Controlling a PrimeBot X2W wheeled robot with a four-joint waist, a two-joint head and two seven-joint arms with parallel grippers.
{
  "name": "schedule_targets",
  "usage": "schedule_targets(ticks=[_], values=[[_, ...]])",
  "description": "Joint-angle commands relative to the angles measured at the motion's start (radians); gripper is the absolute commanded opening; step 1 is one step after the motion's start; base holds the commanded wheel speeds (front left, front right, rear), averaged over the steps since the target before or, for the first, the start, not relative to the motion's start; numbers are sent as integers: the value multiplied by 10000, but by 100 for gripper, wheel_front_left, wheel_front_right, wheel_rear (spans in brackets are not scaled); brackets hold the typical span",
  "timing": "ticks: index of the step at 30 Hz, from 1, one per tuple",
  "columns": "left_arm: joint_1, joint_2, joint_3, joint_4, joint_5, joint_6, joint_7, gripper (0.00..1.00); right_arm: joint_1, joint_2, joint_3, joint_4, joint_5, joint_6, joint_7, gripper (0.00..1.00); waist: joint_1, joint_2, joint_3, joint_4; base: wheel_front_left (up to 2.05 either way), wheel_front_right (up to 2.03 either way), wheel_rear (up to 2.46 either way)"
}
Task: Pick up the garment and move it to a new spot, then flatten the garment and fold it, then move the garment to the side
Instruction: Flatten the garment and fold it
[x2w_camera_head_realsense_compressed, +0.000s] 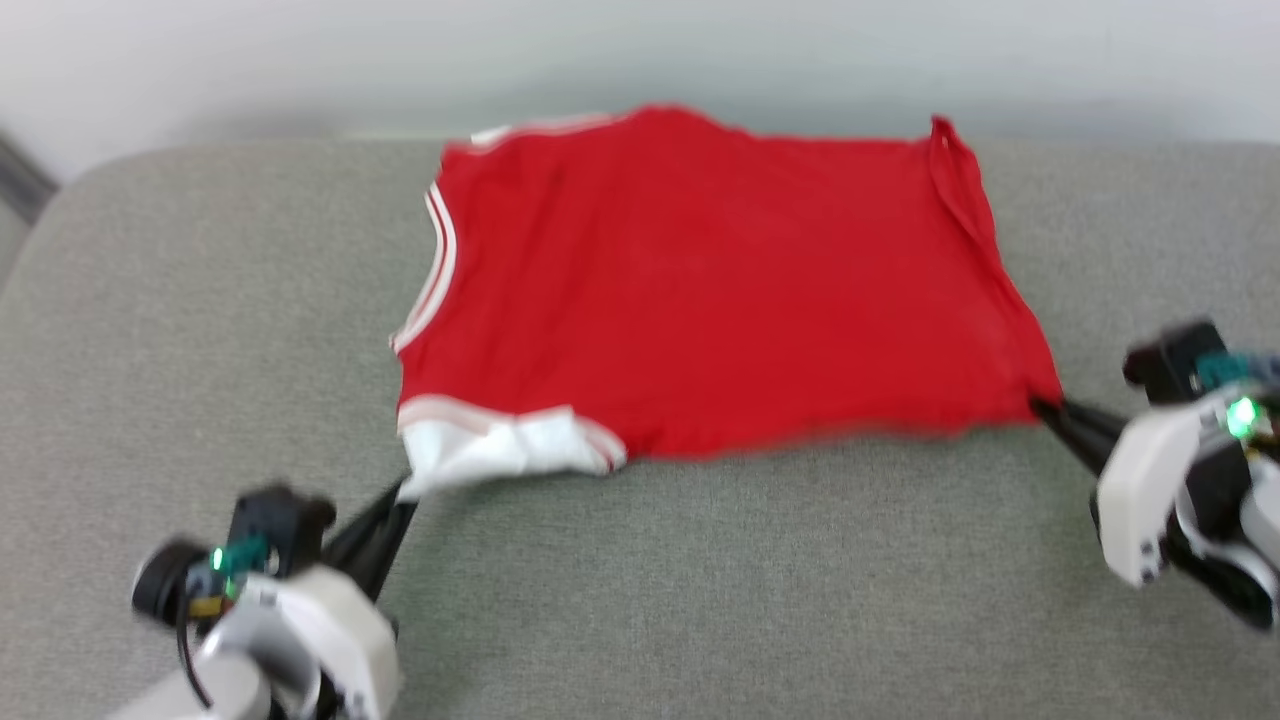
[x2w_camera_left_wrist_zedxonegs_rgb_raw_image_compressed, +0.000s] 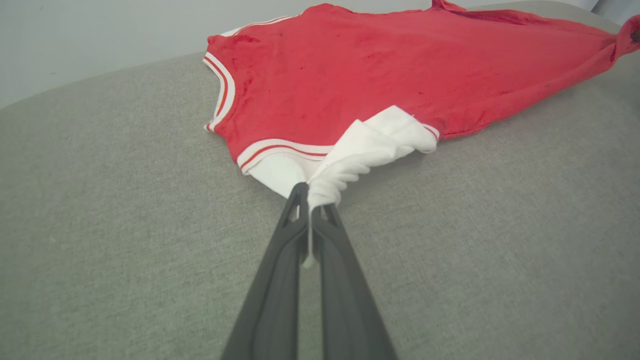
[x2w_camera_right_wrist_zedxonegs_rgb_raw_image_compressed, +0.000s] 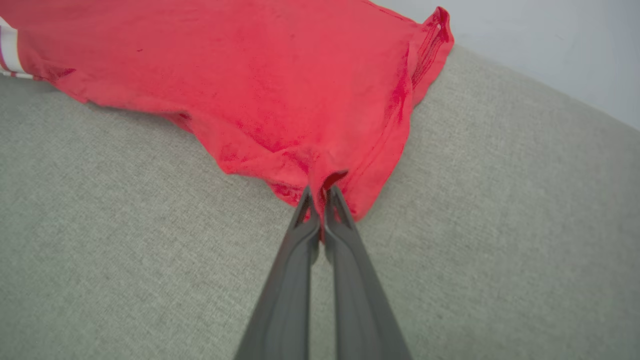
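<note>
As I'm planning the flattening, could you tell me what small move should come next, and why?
Probably draw both grippers slightly apart: the left gripper pinches the bunched white sleeve, the right gripper the red hem corner, and the garment lies wrinkled.

Red garment (x2w_camera_head_realsense_compressed: 720, 290) with white sleeve, red-and-white striped trim, grey fabric surface (x2w_camera_head_realsense_compressed: 750, 590), dark gripper fingers (x2w_camera_left_wrist_zedxonegs_rgb_raw_image_compressed: 280, 280)

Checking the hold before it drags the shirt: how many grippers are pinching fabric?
2. The left gripper pinches the garment by its white sleeve, near-left; the right gripper pinches its red near-right corner.
</note>
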Motion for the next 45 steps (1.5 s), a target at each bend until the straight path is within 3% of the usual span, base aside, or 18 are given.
schedule_targets(ticks=[1,9,16,21,33,45], values=[[629,227,-84,-318,-136,251,-20,0,611,-258,-69,-202,132,-7,-103,0,3,0,-439,108,0,0,0],[3045,557,-380,-1507,-906,1243,-241,0,3058,-1164,-510,-1212,417,-7,-3,0,3,0,-1101,150,0,0,0],[4261,552,-663,-1930,-1371,1583,-278,0,4739,-1648,-1343,-1903,512,-7,232,0,3,0,-1387,137,0,0,0],[4694,431,-600,-1952,-1533,1796,-440,0,5787,-1635,-2059,-2394,293,-9,612,0,3,0,-1478,105,0,0,0],[2402,496,-178,-1351,-515,1221,-206,0,5839,-737,-4471,-3312,-668,-7,1341,0,3,0,-936,72,0,0,0],[-1053,232,83,148,426,-133,730,0,4542,-15,-5886,-4036,-1423,-7,2407,0,3,0,745,-244,0,0,0]])
